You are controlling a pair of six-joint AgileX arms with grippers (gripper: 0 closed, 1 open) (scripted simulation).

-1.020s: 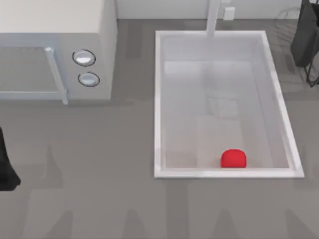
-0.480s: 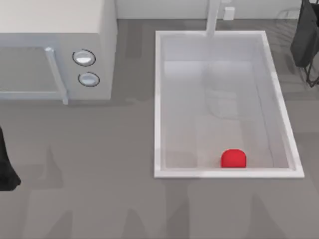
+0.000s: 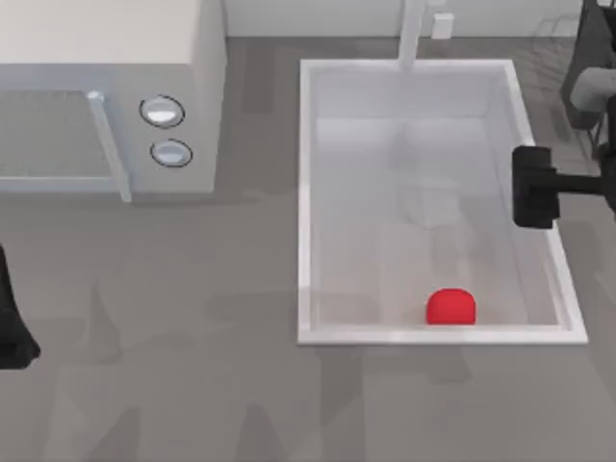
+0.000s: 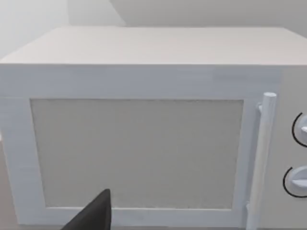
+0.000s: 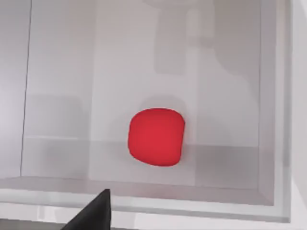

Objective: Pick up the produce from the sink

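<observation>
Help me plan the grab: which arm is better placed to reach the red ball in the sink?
Right. The right gripper is at the sink's right rim, above the basin, with the red ball in its wrist view. The left arm sits at the table's far left edge, facing the microwave.

Sink (image 3: 306, 192) sits right of centre on the table (image 3: 192, 385), faucet post (image 3: 411, 34) at its far short end. Produce (image 3: 450, 306) lies in the sink, against the near wall. Microwave (image 3: 106, 96) at far left, well apart. Right gripper (image 3: 534, 188) over the sink's right rim. Left arm (image 3: 12, 327) parked at left edge.
</observation>
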